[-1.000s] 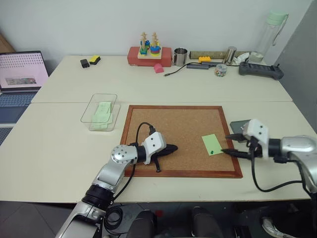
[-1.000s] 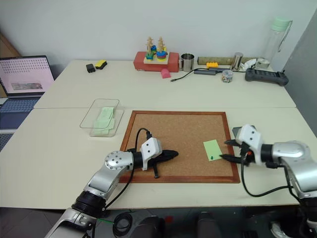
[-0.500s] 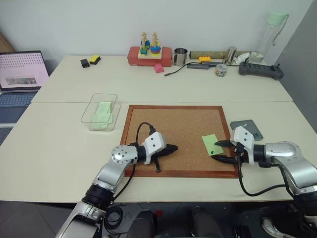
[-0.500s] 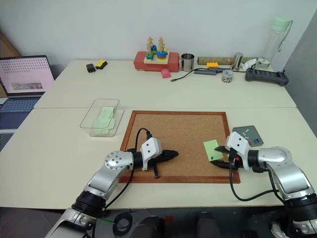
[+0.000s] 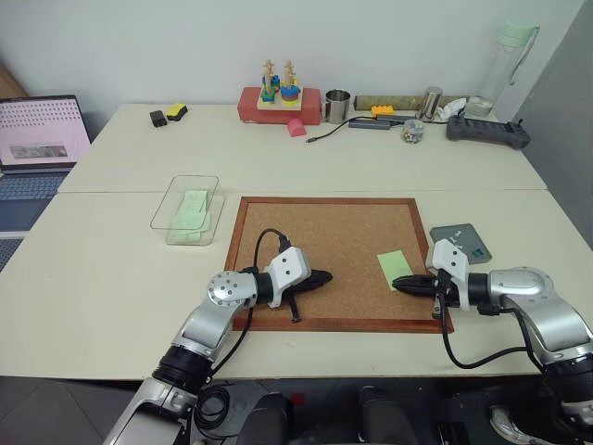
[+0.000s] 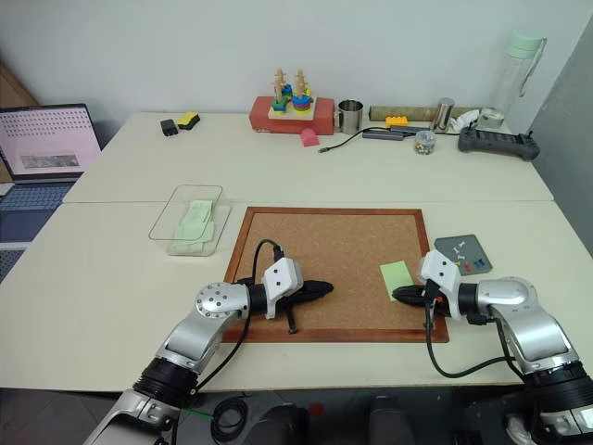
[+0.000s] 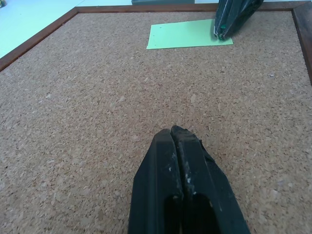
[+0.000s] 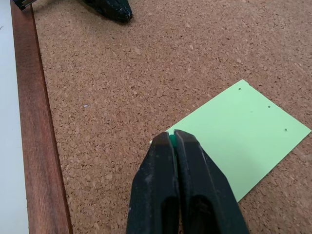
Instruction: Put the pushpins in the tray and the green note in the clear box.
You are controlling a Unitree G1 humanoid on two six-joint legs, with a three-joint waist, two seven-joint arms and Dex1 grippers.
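Right gripper point(image 8: 173, 139) clamps the dark green pushpin point(image 8: 172, 140) at the green note point(image 8: 234, 134) corner, likely to unpin it; left gripper point(image 7: 176, 134) parked closed, empty, on the cork board point(image 7: 97, 122).

Speckled brown cork board point(image 5: 324, 241) with a dark reddish wood frame, on a pale cream tabletop point(image 5: 111, 278). Bright lime green note point(image 5: 394, 269) near the board's right edge, with tiny dark dots. Dark grey tray point(image 5: 460, 243) to the right, holding small white, red and blue bits. See-through clear box point(image 5: 187, 209) on the left, pale mint paper inside. Black fingers on both hands, left hand point(image 5: 320, 277) and right hand point(image 5: 404, 282), with white and silver arm parts. A speck of green between the right hand's fingertips point(image 8: 171, 141).
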